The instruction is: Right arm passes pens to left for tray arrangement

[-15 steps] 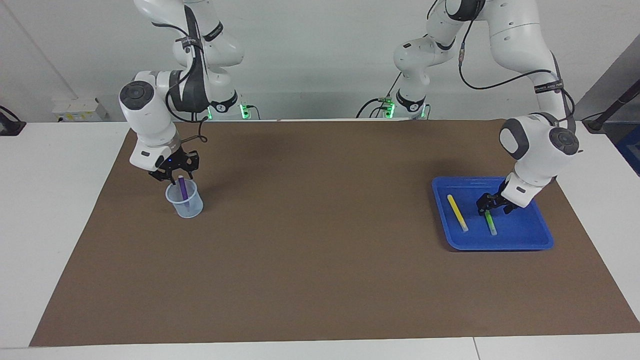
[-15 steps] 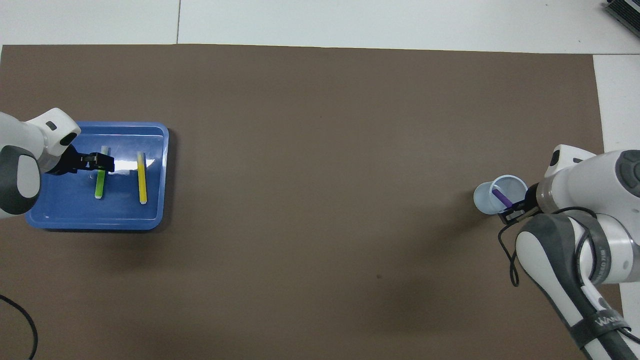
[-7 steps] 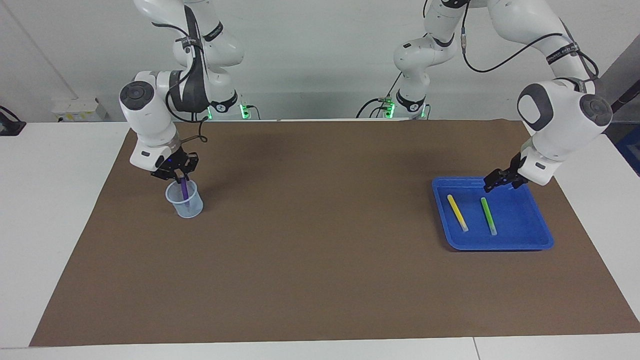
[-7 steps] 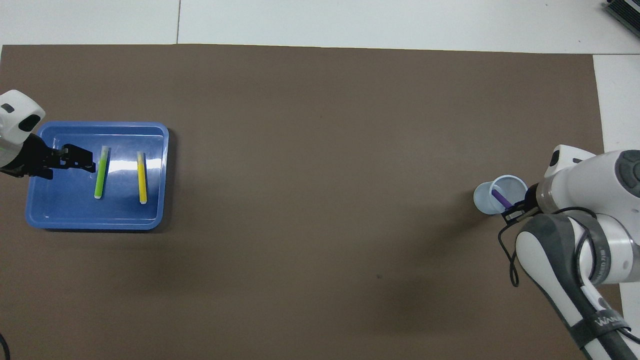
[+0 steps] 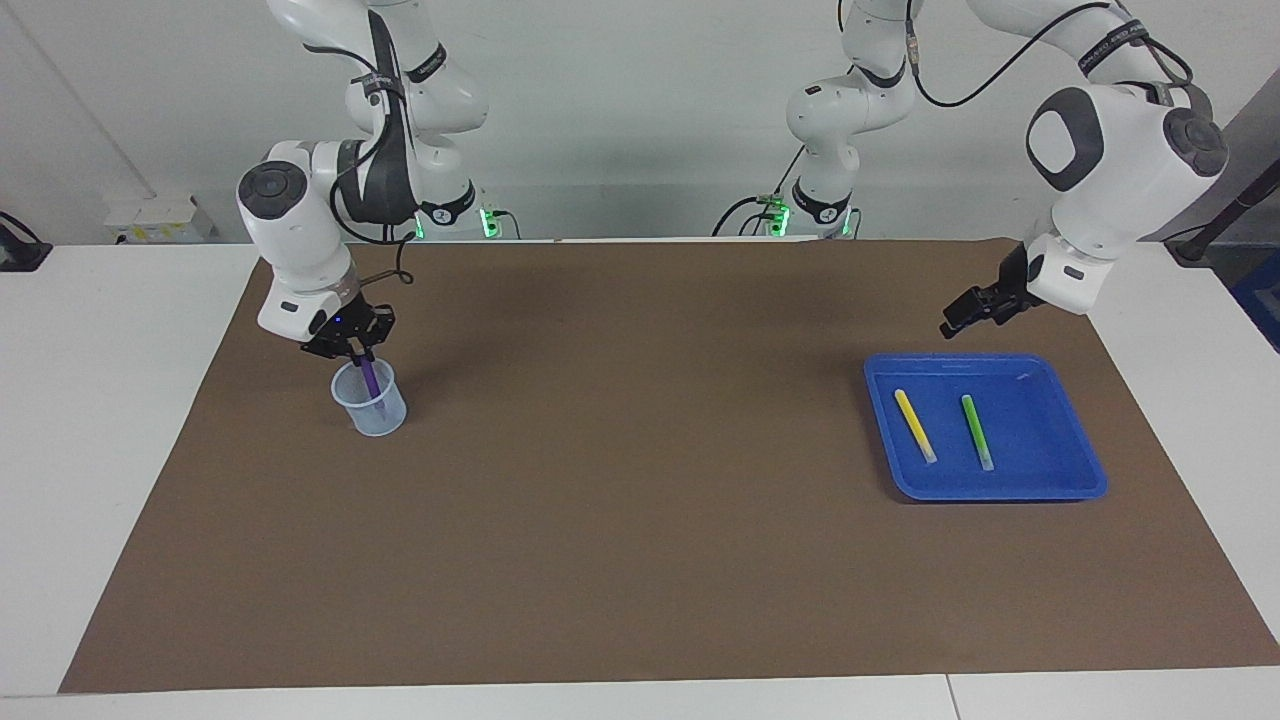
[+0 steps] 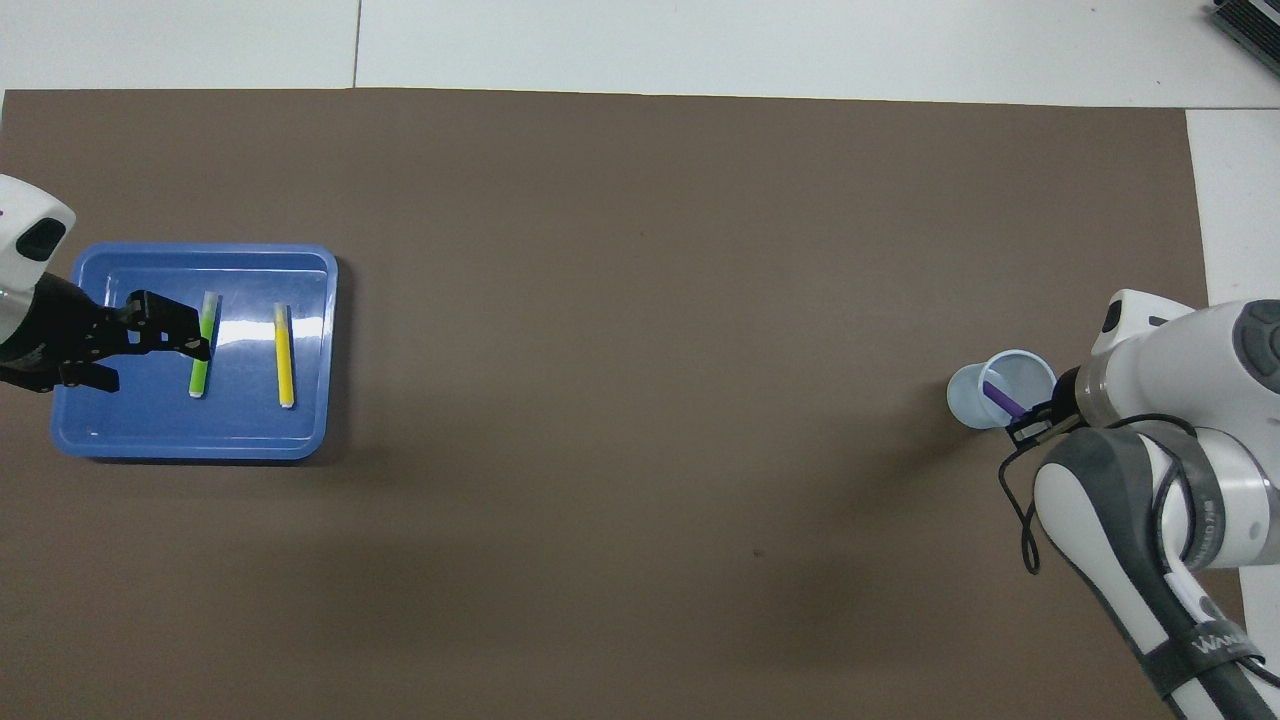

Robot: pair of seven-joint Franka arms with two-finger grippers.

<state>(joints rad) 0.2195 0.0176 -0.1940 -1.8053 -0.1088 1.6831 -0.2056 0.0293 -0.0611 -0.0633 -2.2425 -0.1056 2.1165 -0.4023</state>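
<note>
The blue tray (image 5: 1000, 491) lies toward the left arm's end of the table, also in the overhead view (image 6: 190, 450). The yellow pen (image 5: 915, 425) (image 6: 284, 357) and green pen (image 5: 977, 432) (image 6: 203, 350) lie side by side in it. My left gripper (image 5: 952, 324) (image 6: 185, 335) is open and empty, raised over the tray's edge nearest the robots. The purple pen (image 5: 372, 385) (image 6: 1000, 397) stands in the translucent cup (image 5: 372, 412) (image 6: 968, 398). My right gripper (image 5: 350, 345) is shut on the purple pen's top, just above the cup.
A brown mat (image 5: 640, 500) covers the table between cup and tray. White table shows around the mat's edges (image 5: 110, 420).
My left gripper moved away from the green pen in the tray and rose up and toward the robots. My right gripper closed its splayed fingers on the purple pen in the cup.
</note>
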